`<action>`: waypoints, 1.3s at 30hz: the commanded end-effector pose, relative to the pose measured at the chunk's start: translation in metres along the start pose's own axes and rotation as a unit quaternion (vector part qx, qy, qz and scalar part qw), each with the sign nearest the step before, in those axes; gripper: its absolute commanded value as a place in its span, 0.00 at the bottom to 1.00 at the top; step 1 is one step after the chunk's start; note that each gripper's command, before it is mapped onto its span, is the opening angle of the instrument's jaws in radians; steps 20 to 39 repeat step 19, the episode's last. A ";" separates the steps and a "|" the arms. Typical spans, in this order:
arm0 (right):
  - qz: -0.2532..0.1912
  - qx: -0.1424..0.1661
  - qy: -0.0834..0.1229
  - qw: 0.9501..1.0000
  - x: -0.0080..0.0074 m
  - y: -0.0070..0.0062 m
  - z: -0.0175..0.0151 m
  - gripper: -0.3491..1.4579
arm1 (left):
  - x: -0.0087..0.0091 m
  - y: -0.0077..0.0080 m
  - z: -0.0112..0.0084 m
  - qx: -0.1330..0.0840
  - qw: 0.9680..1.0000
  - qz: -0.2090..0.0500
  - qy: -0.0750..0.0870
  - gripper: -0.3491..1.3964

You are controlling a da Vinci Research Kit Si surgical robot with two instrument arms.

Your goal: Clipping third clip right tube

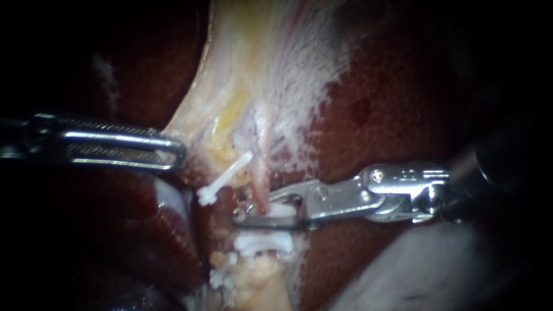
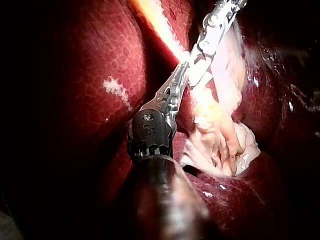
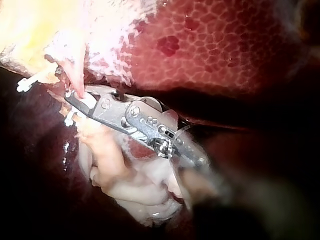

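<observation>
My right instrument [image 1: 253, 212] comes in from the right, and its jaws straddle the thin pink right tube [image 1: 262, 175] where it runs down from the pale gallbladder tissue [image 1: 242, 69]. A white clip [image 1: 282, 209] sits between those jaws, around the tube. In the right wrist view the same jaws [image 3: 75, 102] close on the tube [image 3: 77, 80]. My left instrument [image 1: 175, 152] holds the gallbladder's pale edge out to the left, and its jaws [image 2: 182, 72] are shut on that tissue.
One white clip [image 1: 224, 179] lies slanted on the tube to the left, and another white clip [image 1: 265, 242] sits just below my right jaws. Dark red liver [image 1: 397, 103] surrounds the site. Pale fatty tissue [image 3: 135, 185] lies under the right instrument.
</observation>
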 end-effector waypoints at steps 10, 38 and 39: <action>-0.001 0.001 -0.001 1.000 -0.0004 0.0000 0.0003 0.00 | 0.0001 0.0001 0.0001 0.000 1.000 0.000 0.000 0.00; -0.002 0.000 -0.001 1.000 -0.0006 0.0000 0.0003 0.00 | 0.0001 0.0002 0.0002 0.000 1.000 0.000 0.000 0.00; -0.002 0.000 -0.001 1.000 -0.0006 0.0000 0.0003 0.00 | 0.0001 0.0002 0.0002 0.000 1.000 0.000 0.000 0.00</action>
